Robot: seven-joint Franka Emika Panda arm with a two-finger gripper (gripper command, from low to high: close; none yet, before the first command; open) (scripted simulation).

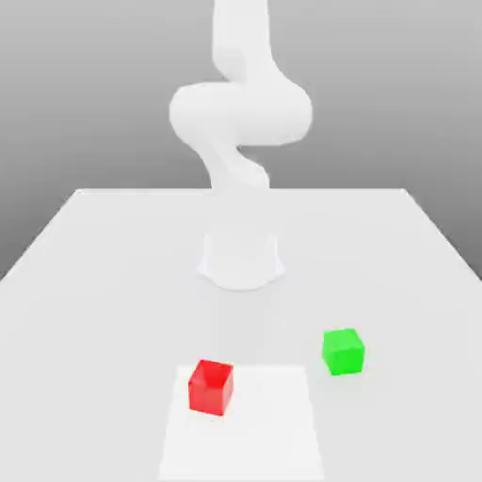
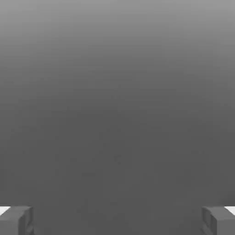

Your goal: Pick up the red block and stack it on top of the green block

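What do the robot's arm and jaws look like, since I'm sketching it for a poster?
The arm is plain white with smooth, rounded segments. The jaws are grey and blocky, with angular edges. I make out no cables or markings.

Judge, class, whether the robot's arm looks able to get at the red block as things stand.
Probably yes. The red block sits in the open on the white sheet, apart from the green block, with nothing on top, and the gripper is open and empty.
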